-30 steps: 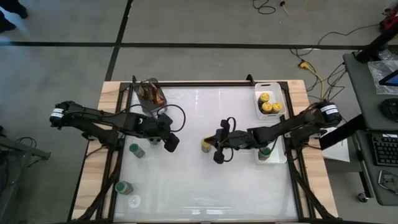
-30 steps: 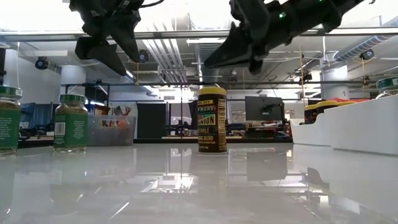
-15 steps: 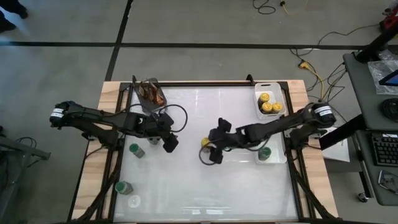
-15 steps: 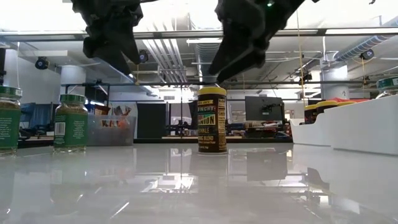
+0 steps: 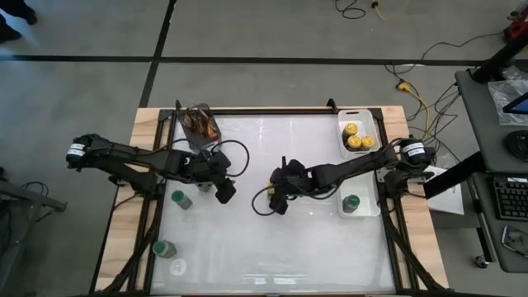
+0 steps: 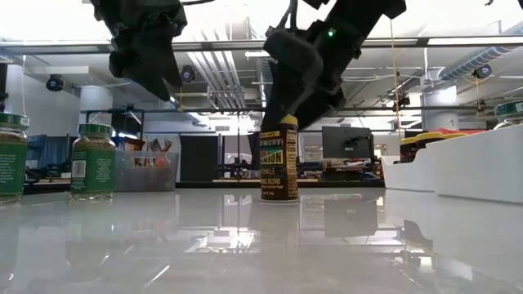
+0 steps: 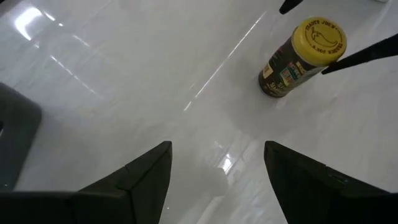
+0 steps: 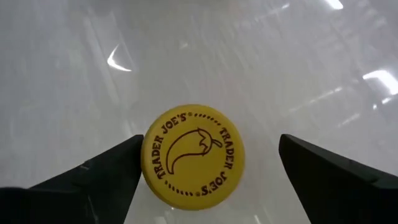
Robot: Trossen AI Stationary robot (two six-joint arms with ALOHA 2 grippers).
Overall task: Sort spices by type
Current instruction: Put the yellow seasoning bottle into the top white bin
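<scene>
A spice jar with a yellow lid (image 8: 193,155) stands upright on the white table near its middle (image 6: 279,163). My right gripper (image 8: 210,139) hangs open over it, slanting down, one finger on each side of the lid (image 6: 288,114); in the high view the gripper (image 5: 276,198) hides the jar. My left gripper (image 5: 224,191) hangs open in the air left of the jar, holding nothing (image 7: 216,146). Three green-lidded jars (image 5: 181,199) (image 5: 163,247) stand at the table's left. My right gripper comes at the jar's yellow lid from above and from the table's right, fingers astride it. One finger (image 8: 124,162) sits right at the lid's rim (image 8: 146,158), and I cannot tell whether it touches. The other finger stands clear of the lid. The jar rests upright on the table.
A white tray (image 5: 363,118) at the far right holds three yellow-lidded jars. A second tray (image 5: 367,210) nearer holds a green-lidded jar (image 5: 351,203). A grey cup of brown sticks (image 5: 202,122) stands at the far left. A clear round lid (image 5: 177,266) lies near the front left.
My right gripper has moved toward the table's left and come down over the yellow-lidded jar, tipping further downward, and its fingers have opened from shut to wide. My left gripper has rolled a little in place. The jar has stayed put.
</scene>
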